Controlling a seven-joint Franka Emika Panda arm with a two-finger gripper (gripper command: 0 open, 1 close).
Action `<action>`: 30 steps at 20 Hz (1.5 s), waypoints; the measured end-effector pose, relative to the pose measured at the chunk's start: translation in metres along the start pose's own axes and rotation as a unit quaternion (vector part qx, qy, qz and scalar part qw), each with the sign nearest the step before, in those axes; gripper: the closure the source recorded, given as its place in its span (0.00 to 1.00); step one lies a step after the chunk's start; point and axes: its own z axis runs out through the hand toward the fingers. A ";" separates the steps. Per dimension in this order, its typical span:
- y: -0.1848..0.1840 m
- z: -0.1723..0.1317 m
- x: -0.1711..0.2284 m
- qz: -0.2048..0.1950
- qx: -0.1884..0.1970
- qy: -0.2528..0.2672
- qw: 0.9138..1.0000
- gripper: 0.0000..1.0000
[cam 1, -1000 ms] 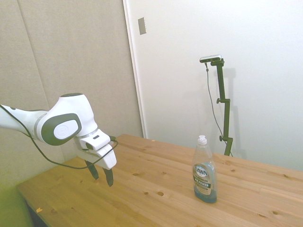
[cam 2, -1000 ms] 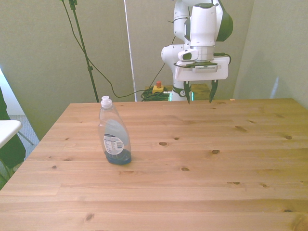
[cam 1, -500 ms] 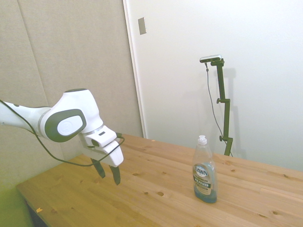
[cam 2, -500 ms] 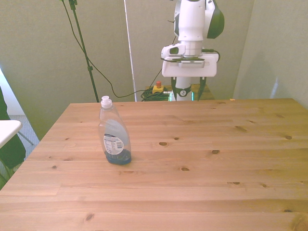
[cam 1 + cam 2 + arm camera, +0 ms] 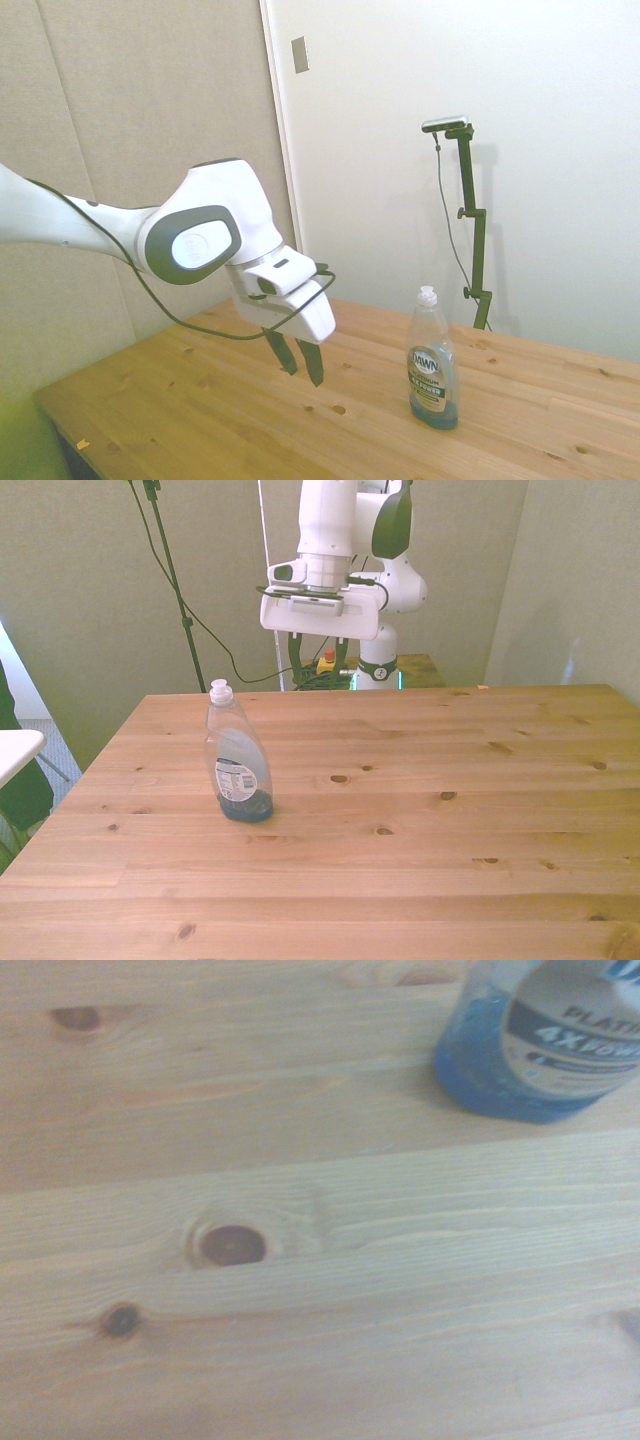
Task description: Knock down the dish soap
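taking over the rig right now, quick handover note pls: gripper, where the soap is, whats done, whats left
Gripper: open, holding nothing, in the air above the table, apart from the bottle.
Dish soap: upright on the table, toward the front view's left, a little blue liquid at its base, cap on. The wrist view shows only its lower part.
Done: no contact yet; the bottle is not knocked down.
Left: bring the gripper across to the bottle, probably push it high on the body, and tip it over.

— We see a clear dish soap (image 5: pixel 433 374) with a white cap, blue liquid and a blue-and-white label.
— And we see a white gripper (image 5: pixel 297 361) with dark fingers, above the knotty pale-wood table (image 5: pixel 420 860).
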 end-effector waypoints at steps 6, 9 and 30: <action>0.000 0.027 0.045 0.024 0.000 0.014 1.000 1.00; -0.003 0.038 0.060 0.030 -0.004 0.017 0.999 1.00; -0.095 0.101 0.197 0.146 0.030 0.080 0.986 1.00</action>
